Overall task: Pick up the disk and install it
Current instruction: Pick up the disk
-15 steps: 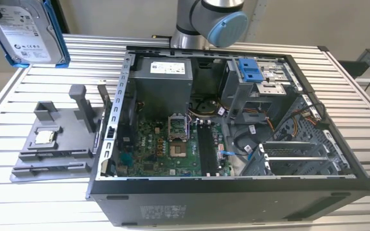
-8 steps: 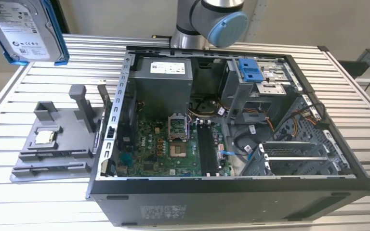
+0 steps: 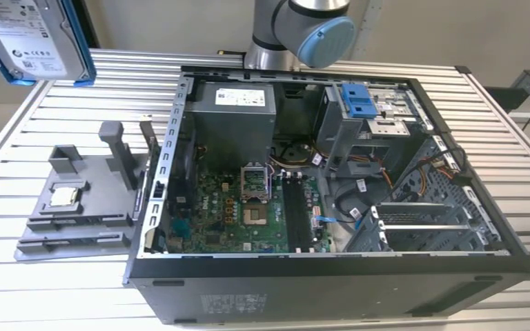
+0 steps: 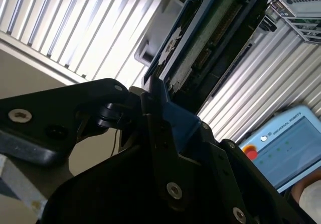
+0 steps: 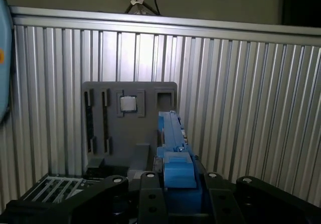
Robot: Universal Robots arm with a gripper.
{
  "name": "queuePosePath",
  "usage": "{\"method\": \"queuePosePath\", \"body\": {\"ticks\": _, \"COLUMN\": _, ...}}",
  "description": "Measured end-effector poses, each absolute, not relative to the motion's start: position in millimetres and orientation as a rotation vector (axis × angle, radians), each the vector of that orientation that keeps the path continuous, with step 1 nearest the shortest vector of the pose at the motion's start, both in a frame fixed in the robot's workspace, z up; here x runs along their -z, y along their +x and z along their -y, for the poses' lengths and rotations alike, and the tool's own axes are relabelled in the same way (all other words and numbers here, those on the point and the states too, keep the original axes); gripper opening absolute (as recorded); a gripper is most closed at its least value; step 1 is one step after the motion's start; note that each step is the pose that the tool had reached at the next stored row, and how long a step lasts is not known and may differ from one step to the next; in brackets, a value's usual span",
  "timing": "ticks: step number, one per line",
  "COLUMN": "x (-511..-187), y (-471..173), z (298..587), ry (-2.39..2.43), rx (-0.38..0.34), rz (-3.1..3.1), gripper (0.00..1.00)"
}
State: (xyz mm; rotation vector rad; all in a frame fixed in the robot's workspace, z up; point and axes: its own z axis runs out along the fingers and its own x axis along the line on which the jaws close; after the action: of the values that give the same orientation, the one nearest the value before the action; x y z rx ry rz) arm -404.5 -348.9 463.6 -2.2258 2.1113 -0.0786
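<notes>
I record the hand (image 5: pixel 174 181) clamped on the disk (image 3: pixel 35 36) by its blue rail, held high over the desk (image 3: pixel 81 103), apart from the computer case (image 3: pixel 339 267); I judge a level, unhurried carry is needed.

PC case (image 3: pixel 339 283) on table (image 3: pixel 513 158), holder (image 3: pixel 72 227) w/ chip (image 3: pixel 64 196) at exterior view's left of it, disk (image 3: pixel 35 34) aloft over table

A ribbed aluminium table (image 3: pixel 63 103) stands before a plain beige wall (image 3: pixel 154 24).
</notes>
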Motion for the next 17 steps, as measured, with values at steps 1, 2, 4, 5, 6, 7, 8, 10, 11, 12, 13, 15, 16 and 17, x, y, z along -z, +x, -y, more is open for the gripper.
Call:
{"method": "queuePosePath", "body": {"ticks": 1, "x": -464.6, "y": -404.5, "z": 348.9, "ry": -2.226, "rx": 0.079, "rz": -2.111, "gripper": 0.0}}
{"method": "queuePosePath", "body": {"ticks": 2, "x": -465.7, "y": -404.5, "z": 348.9, "ry": -2.226, "rx": 0.079, "rz": -2.111, "gripper": 0.0}}
{"method": "queuePosePath", "body": {"ticks": 4, "x": -467.8, "y": -404.5, "z": 348.9, "ry": -2.226, "rx": 0.079, "rz": -2.111, "gripper": 0.0}}
{"method": "queuePosePath", "body": {"ticks": 5, "x": -469.0, "y": -404.5, "z": 348.9, "ry": -2.226, "rx": 0.079, "rz": -2.111, "gripper": 0.0}}
{"method": "queuePosePath", "body": {"ticks": 6, "x": -470.5, "y": -404.5, "z": 348.9, "ry": -2.226, "rx": 0.079, "rz": -2.111, "gripper": 0.0}}
{"method": "queuePosePath", "body": {"ticks": 7, "x": -472.2, "y": -404.5, "z": 348.9, "ry": -2.226, "rx": 0.079, "rz": -2.111, "gripper": 0.0}}
{"method": "queuePosePath", "body": {"ticks": 8, "x": -474.1, "y": -404.5, "z": 348.9, "ry": -2.226, "rx": 0.079, "rz": -2.111, "gripper": 0.0}}
{"method": "queuePosePath", "body": {"ticks": 10, "x": -477.6, "y": -404.5, "z": 348.9, "ry": -2.226, "rx": 0.079, "rz": -2.111, "gripper": 0.0}}
{"method": "queuePosePath", "body": {"ticks": 11, "x": -479.6, "y": -404.5, "z": 348.9, "ry": -2.226, "rx": 0.079, "rz": -2.111, "gripper": 0.0}}
{"method": "queuePosePath", "body": {"ticks": 12, "x": -481.8, "y": -404.5, "z": 348.9, "ry": -2.226, "rx": 0.079, "rz": -2.111, "gripper": 0.0}}
{"method": "queuePosePath", "body": {"ticks": 13, "x": -483.9, "y": -404.5, "z": 348.9, "ry": -2.226, "rx": 0.079, "rz": -2.111, "gripper": 0.0}}
{"method": "queuePosePath", "body": {"ticks": 15, "x": -488.4, "y": -404.4, "z": 348.8, "ry": -2.226, "rx": 0.078, "rz": -2.111, "gripper": 0.0}}
{"method": "queuePosePath", "body": {"ticks": 16, "x": -489.9, "y": -404.5, "z": 348.8, "ry": -2.226, "rx": 0.078, "rz": -2.111, "gripper": 0.0}}
{"method": "queuePosePath", "body": {"ticks": 17, "x": -490.4, "y": -404.5, "z": 348.9, "ry": -2.226, "rx": 0.079, "rz": -2.111, "gripper": 0.0}}
